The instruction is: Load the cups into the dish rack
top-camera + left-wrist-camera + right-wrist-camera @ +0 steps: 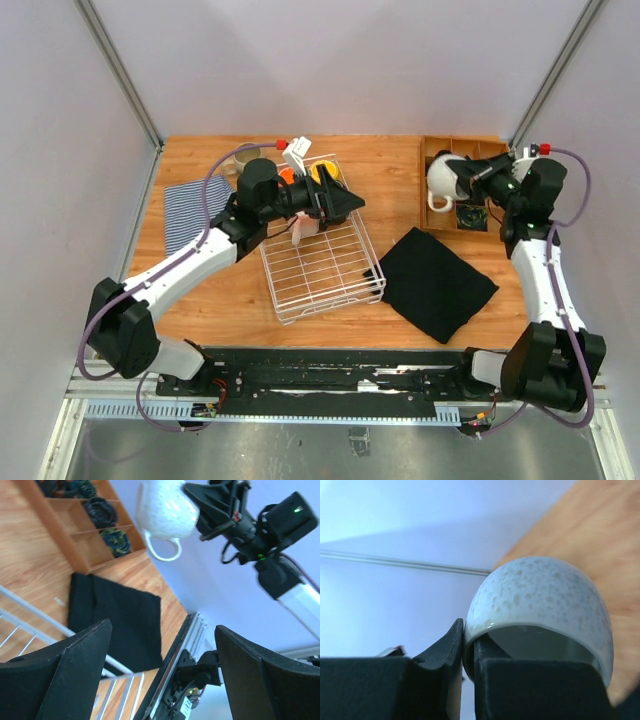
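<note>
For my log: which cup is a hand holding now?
The whitish-grey speckled cup, pinched at its rim by the right hand; the orange cup and yellow cup are unheld.

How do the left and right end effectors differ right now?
1. The left end effector is open; the right end effector is shut.
2. The left holds nothing; the right pinches the whitish mug by its rim, one finger inside.
3. The left is over the rack; the right is over the wooden tray, with the mug lifted off it.
Shared: both are black.
</note>
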### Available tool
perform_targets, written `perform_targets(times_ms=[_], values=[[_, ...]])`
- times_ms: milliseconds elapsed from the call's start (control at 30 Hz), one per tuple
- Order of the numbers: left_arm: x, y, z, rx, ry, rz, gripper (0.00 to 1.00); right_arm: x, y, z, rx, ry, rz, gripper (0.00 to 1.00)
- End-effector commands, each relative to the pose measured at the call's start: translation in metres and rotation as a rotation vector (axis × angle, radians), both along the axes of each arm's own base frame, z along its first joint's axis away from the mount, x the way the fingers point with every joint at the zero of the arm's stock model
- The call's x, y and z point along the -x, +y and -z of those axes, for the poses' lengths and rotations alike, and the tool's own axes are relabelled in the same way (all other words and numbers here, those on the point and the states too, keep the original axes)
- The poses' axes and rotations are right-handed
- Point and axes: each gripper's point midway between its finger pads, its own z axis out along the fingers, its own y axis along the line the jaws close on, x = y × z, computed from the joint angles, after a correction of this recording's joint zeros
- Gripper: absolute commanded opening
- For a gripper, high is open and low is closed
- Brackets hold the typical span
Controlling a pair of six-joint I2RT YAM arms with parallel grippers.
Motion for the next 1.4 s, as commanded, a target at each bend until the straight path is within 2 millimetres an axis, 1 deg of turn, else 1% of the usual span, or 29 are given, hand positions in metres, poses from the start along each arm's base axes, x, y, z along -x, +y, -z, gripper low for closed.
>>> perform_targets(times_ms=[0,33,100,233,367,500,567,633,833,967,1100,1233,1367], values=[[0.005,-0.016,-0.047,0.162,-0.141,0.12,0.89,0.01,0.048,-0.123,-0.345,-0.416,-0.179,0.01],[0.004,-0.017,-0.048,0.16,-0.171,0.13,0.89,0.01,0.054,-0.131,-0.405,-0.459,-0.201,0.01],[0.0,-0.016,-0.049,0.158,-0.216,0.125,0.9,0.011,0.064,-0.142,-0.52,-0.492,-0.224,0.01],[-0.009,-0.014,-0.051,0.197,-0.204,0.139,0.92,0.013,0.09,-0.152,-0.64,-0.508,-0.302,0.01],[-0.016,-0.019,-0.055,0.234,-0.195,0.154,0.94,0.013,0.112,-0.155,-0.69,-0.514,-0.346,0.01],[-0.031,-0.021,-0.047,0.232,-0.166,0.138,0.94,0.013,0.127,-0.16,-0.731,-0.516,-0.386,0.01],[-0.037,-0.02,-0.046,0.253,-0.152,0.131,0.94,0.014,0.135,-0.163,-0.743,-0.518,-0.408,0.01],[-0.041,-0.02,-0.05,0.28,-0.151,0.122,0.94,0.013,0.142,-0.163,-0.753,-0.511,-0.422,0.01],[-0.044,-0.023,-0.062,0.338,-0.147,0.134,0.94,0.012,0.159,-0.158,-0.773,-0.497,-0.46,0.01],[-0.041,-0.025,-0.072,0.366,-0.132,0.165,0.92,0.014,0.169,-0.155,-0.741,-0.501,-0.493,0.01],[-0.035,-0.028,-0.078,0.374,-0.091,0.213,0.88,0.013,0.174,-0.148,-0.716,-0.501,-0.506,0.01],[-0.029,-0.032,-0.073,0.364,-0.036,0.27,0.82,0.012,0.178,-0.139,-0.699,-0.487,-0.53,0.01],[-0.028,-0.034,-0.064,0.332,0.018,0.284,0.82,0.015,0.187,-0.134,-0.67,-0.473,-0.575,0.01]])
